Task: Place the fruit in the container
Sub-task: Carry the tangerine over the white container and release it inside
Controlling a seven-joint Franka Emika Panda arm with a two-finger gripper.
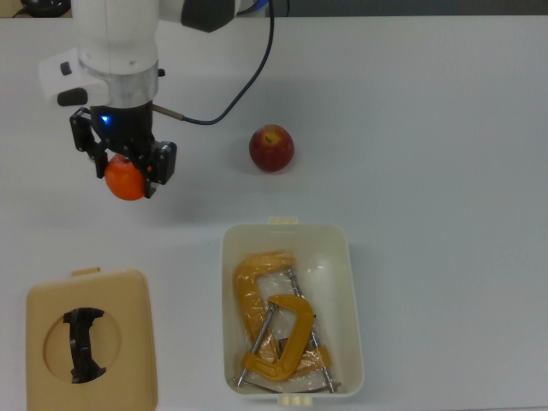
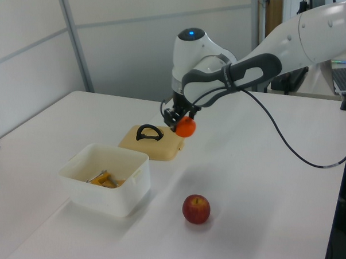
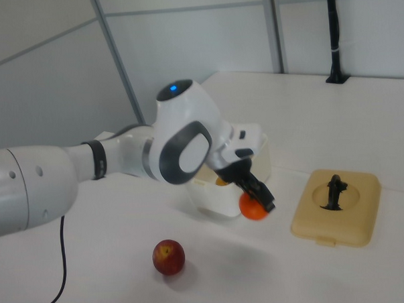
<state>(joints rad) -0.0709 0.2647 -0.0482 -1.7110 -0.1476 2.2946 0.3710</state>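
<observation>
My gripper (image 1: 125, 175) (image 2: 181, 122) (image 3: 256, 199) is shut on the orange mandarin (image 1: 125, 181) (image 2: 185, 127) (image 3: 253, 209) and holds it well above the table. The dark red apple (image 1: 271, 148) (image 2: 196, 209) (image 3: 168, 257) rests on the white table, to the right of the gripper in the top view. The cream-white bin (image 1: 355, 308) (image 2: 129, 186) (image 3: 264, 159) stands lower in the top view, right of the gripper; inside it lie a yellow C-clamp (image 1: 287, 338) and a yellowish bag. In the right view the arm hides most of the bin.
The flat tan lid (image 1: 128, 351) (image 2: 168, 144) (image 3: 362, 211) with a black handle (image 1: 83, 342) lies at the top view's lower left. A black cable (image 1: 244, 81) runs from the arm across the table near the apple.
</observation>
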